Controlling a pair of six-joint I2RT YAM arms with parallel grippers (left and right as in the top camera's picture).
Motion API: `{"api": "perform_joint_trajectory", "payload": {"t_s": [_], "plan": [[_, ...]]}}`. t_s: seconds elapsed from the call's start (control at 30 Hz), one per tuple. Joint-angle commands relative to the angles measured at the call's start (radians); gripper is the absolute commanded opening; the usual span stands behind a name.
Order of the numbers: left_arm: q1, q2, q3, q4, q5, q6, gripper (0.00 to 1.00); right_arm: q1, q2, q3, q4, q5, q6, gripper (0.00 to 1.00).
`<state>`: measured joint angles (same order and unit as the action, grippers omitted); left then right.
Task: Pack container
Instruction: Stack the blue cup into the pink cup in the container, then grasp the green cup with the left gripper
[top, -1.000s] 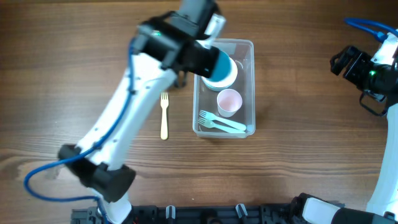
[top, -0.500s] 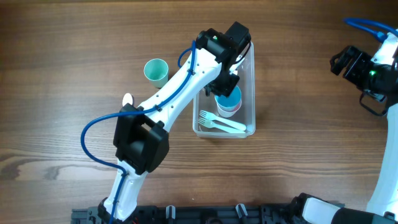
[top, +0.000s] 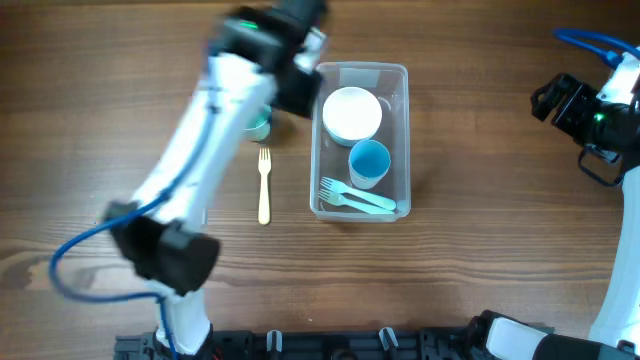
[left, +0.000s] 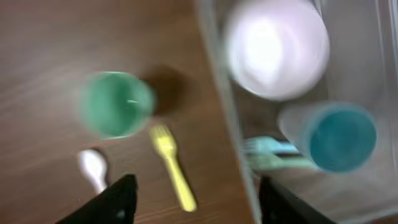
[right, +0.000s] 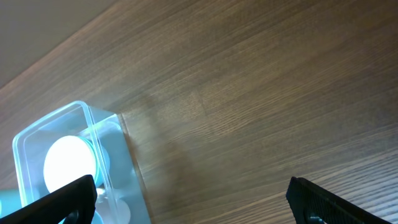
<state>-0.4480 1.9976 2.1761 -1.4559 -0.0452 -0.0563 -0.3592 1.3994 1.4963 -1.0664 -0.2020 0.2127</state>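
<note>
The clear container (top: 406, 130) stands at mid-table. Inside it are a white bowl (top: 351, 113), a blue cup (top: 368, 162) and pale forks (top: 356, 198). My left gripper (top: 297, 88), blurred by motion, hovers just left of the container's far end. In the left wrist view the left gripper (left: 196, 205) is open and empty above a yellow fork (left: 173, 167), with the container's rim (left: 217, 81) to the right. My right gripper (top: 575, 105) hangs far to the right, and in the right wrist view the right gripper (right: 193, 205) is open and empty, the container (right: 68, 115) at lower left.
A green cup (top: 258, 125) stands left of the container, partly under my left arm. The yellow fork (top: 264, 185) lies on the wood beside the container. In the left wrist view a white spoon (left: 93, 167) lies below the green cup (left: 116, 104).
My left gripper let go of the blue cup, which now stands where the pink cup was. It opened and swung out of the container to the left. The right arm has not moved.
</note>
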Motion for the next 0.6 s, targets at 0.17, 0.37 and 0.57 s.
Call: {"api": "perform_joint_trajectory", "payload": {"t_s": [0.17, 0.37, 0.57], "plan": [[0.371, 0.1, -0.004, 0.016, 0.091, -0.09, 0.63, -0.001, 0.005, -0.005, 0.001, -0.002, 0.012, 1.0], [0.369, 0.24, -0.004, 0.077, 0.131, -0.087, 0.62, -0.001, 0.005, -0.005, 0.001, -0.002, 0.012, 1.0], [0.341, 0.328, -0.024, 0.069, 0.142, -0.086, 0.56, -0.001, 0.005, -0.005, 0.001, -0.002, 0.011, 1.0]]}}
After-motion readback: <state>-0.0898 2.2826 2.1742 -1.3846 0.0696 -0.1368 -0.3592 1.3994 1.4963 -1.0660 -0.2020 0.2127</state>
